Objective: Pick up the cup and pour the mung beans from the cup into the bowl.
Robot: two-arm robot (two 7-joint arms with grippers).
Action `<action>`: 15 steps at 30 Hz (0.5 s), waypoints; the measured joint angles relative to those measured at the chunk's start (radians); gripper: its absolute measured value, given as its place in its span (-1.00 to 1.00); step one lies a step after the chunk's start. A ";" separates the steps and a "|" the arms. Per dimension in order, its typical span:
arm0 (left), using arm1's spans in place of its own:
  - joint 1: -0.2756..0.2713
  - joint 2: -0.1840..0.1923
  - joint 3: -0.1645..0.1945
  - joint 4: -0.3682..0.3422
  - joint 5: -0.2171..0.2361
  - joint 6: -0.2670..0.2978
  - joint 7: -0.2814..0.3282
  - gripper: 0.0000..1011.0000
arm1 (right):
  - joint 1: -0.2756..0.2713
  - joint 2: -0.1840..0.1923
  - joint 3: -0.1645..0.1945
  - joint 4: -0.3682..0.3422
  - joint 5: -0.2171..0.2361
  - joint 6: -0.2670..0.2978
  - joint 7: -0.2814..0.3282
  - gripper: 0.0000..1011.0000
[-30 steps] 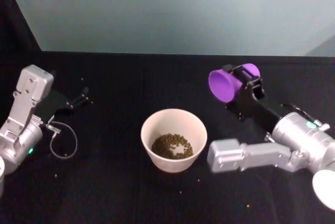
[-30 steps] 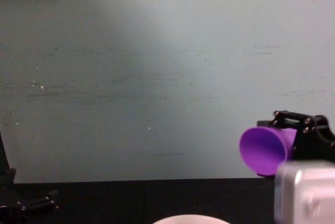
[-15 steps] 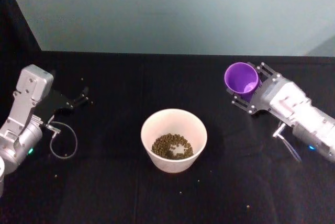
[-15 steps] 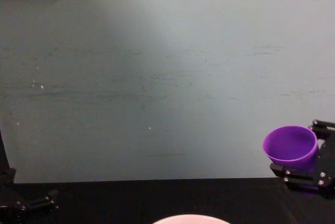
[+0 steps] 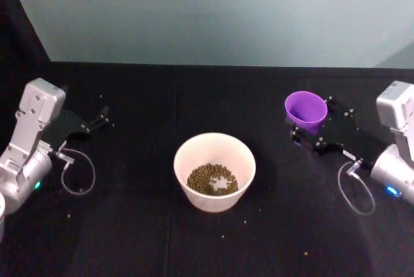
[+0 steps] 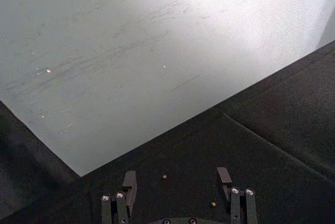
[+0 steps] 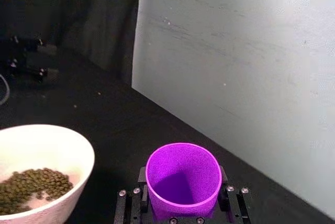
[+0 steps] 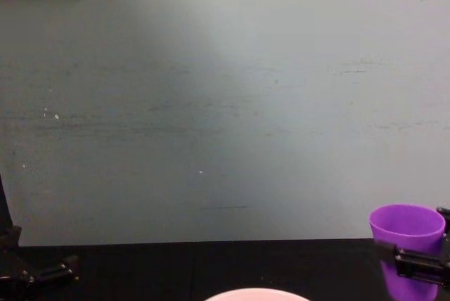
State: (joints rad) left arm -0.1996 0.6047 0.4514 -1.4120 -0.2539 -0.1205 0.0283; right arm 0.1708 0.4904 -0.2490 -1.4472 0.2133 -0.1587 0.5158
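- The bowl [image 5: 215, 171] holds mung beans [image 5: 212, 179]; the upright cup [image 5: 306, 110] looks empty.
- Right tool [image 5: 315, 126] clamped on the cup, right of the bowl.
- Left tool [image 6: 177, 182], fingers apart, near the desk's [image 5: 194, 96] left edge.

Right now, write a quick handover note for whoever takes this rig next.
Right gripper: shut on the cup, upright, looks empty, low over the table right of the bowl.
Left gripper: open, holding nothing, parked far left.
Done: the mung beans are in the bowl; a few strays lie on the cloth.
Left: set the cup down, let go, pull the arm away.
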 joint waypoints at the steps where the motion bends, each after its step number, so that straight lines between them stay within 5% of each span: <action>1: 0.000 0.000 0.000 0.000 0.000 0.000 0.000 0.98 | 0.000 -0.002 0.001 0.008 0.013 -0.004 0.006 0.45; 10: 0.000 0.000 0.000 0.000 0.000 0.000 0.000 0.98 | 0.016 -0.003 0.000 0.082 0.137 -0.050 0.099 0.45; 15: 0.000 0.000 0.000 0.000 0.000 0.000 0.000 0.98 | 0.030 0.003 -0.015 0.109 0.181 -0.026 0.135 0.45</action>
State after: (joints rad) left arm -0.1995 0.6047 0.4514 -1.4120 -0.2539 -0.1206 0.0283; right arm 0.2010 0.4934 -0.2635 -1.3381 0.3943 -0.1850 0.6513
